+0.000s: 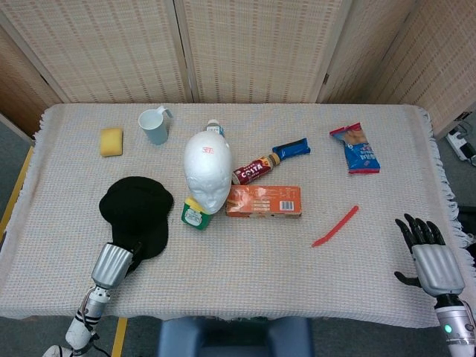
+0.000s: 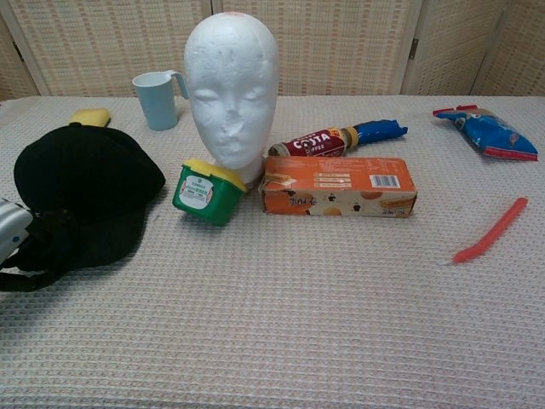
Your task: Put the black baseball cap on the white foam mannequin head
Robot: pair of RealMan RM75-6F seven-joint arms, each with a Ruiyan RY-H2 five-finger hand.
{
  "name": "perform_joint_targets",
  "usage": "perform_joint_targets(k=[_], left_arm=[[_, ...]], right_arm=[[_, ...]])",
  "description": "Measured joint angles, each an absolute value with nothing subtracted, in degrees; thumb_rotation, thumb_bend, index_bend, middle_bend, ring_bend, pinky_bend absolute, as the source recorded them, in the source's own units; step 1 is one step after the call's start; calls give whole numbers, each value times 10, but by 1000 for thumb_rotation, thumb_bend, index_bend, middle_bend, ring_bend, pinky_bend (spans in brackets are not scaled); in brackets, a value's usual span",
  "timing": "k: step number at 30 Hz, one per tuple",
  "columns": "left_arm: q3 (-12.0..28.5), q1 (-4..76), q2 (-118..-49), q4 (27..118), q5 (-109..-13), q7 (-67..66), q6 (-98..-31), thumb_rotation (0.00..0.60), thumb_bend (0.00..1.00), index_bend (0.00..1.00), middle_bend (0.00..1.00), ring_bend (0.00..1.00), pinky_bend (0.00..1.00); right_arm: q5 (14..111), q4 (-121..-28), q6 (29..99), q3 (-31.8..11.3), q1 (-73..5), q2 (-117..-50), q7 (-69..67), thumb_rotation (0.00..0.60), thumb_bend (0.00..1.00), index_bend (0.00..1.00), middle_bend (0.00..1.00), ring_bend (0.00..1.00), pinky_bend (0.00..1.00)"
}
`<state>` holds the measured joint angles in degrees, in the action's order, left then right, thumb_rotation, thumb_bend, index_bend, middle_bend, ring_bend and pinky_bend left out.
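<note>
A white foam head point(image 1: 207, 170) stands upright near the middle of a cloth-covered tabletop point(image 1: 245, 290), its face turned toward the robot, while the black cap point(image 1: 134, 213) lies flat on the cloth to the left of the head, apart from it. The left hand point(image 1: 113, 265) sits at the cap's near edge with its dark fingers point(image 2: 38, 256) closed on the brim, seen in the chest view at the picture's left border. The right hand point(image 1: 429, 259) hovers far to the right of the head, near the tabletop's right edge, fingers spread and holding nothing. Just in front of the head and touching its base is a green tub with a yellow lid point(image 2: 205, 192); beside the tub on the right lies an orange box point(image 2: 338, 186). Behind the box, a brown bottle point(image 1: 255, 168) lies on its side with a blue wrapper point(image 1: 291, 149) at its far end. A pale blue cup point(image 1: 155, 126) and a yellow sponge point(image 1: 111, 141) sit behind and to the left of the head. Well to the head's right are a red stick point(image 1: 335, 226) and a blue snack bag point(image 1: 356, 148).
</note>
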<state>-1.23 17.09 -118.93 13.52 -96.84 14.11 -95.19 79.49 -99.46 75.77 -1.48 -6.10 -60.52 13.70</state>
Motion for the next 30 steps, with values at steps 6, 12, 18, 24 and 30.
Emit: perform_joint_targets(k=[6, 12, 18, 24, 30], left_arm=[[-4, 179, -1191, 131, -953, 146, -958, 600, 426, 545, 1000, 1000, 1000], [3, 180, -1186, 126, -939, 138, -958, 600, 531, 595, 1000, 1000, 1000], [15, 180, -1175, 129, -921, 122, -957, 600, 550, 676, 1000, 1000, 1000], [23, 185, -1162, 139, -913, 124, -983, 600, 563, 725, 1000, 1000, 1000], [45, 206, -1144, 160, -902, 142, -1040, 600, 585, 739, 1000, 1000, 1000]], right_arm=[[796, -998, 757, -13, -62, -601, 134, 600, 46, 0, 0, 0, 0], [800, -1001, 755, -10, -62, -596, 127, 600, 46, 0, 0, 0, 0], [808, -1005, 754, -7, -62, -589, 117, 600, 46, 0, 0, 0, 0], [812, -1008, 751, -3, -63, -584, 111, 600, 46, 0, 0, 0, 0], [818, -1012, 751, 0, -63, -578, 103, 600, 45, 0, 0, 0, 0]])
